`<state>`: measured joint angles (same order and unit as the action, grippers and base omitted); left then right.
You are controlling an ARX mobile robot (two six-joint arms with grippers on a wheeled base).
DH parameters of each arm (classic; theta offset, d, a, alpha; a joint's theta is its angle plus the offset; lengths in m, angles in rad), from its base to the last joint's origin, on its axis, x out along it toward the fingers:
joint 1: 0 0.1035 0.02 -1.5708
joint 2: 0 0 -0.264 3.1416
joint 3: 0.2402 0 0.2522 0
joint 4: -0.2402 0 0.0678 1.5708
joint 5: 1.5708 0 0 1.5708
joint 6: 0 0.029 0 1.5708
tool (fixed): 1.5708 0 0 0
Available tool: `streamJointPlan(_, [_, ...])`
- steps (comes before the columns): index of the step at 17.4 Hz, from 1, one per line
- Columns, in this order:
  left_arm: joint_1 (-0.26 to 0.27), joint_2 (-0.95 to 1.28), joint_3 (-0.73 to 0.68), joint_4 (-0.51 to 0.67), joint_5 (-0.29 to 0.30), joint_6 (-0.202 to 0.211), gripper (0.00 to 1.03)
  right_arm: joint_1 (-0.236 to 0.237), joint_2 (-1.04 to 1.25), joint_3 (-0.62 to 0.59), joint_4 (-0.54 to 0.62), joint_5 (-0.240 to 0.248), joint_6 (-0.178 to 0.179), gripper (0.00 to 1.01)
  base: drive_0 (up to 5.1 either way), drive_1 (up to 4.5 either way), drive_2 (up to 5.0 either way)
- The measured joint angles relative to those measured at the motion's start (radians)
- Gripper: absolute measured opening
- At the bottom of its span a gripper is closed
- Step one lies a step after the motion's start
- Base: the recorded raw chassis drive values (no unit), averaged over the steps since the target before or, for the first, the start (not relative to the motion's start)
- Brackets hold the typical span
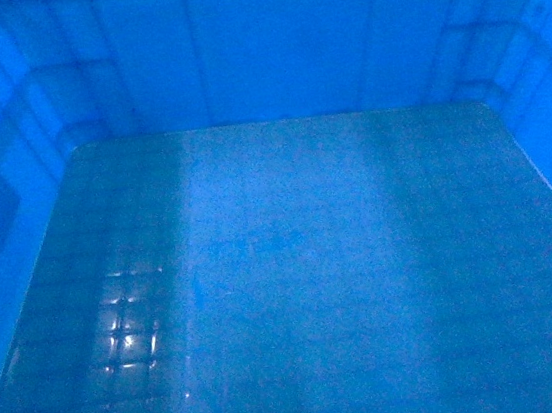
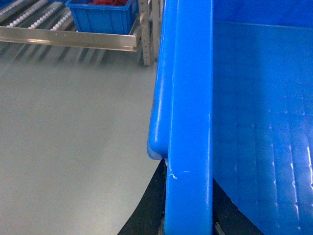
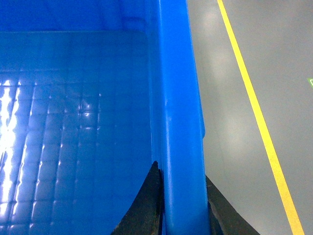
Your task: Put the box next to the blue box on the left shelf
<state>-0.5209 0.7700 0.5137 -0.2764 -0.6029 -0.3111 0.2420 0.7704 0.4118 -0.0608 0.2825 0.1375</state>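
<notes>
The left gripper [image 2: 188,223] is clamped on the box [image 2: 254,122]: one dark finger [image 2: 146,210] is seen outside the thick rim and the other inside it, with the rim held between them. Just past the fingers the rim runs straight away from the wrist, marked with a few pale scuffs. To the inner side of the rim, the glossy gridded floor of the box is seen. To the outer side, grey floor [image 2: 68,137] is seen well below. Far beyond the gripper, a roller rack [image 2: 63,36] is seen, with a smaller blue tray [image 2: 102,17] resting on it; something red lies in the tray.

The right gripper [image 3: 183,210] is likewise closed over the opposite rim of the box [image 3: 73,122], a dark finger [image 3: 142,205] pressed against each face of the wall. Inward of it lies the shiny floor of the box; outward, grey ground crossed by a yellow line [image 3: 259,122].

In the head view, only the inside of the box [image 1: 296,285] is seen, filling the frame; neither gripper is shown there. The box is thus held between both grippers, clear of the ground.
</notes>
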Motion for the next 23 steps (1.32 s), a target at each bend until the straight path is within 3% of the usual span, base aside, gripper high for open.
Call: streamJointPlan(23, [0.000,0.000,0.000,0.001,-0.001,0.000,0.08,0.000,0.000,0.000,0.002,0.000,0.000,0.10,0.0,4.17,-4.2])
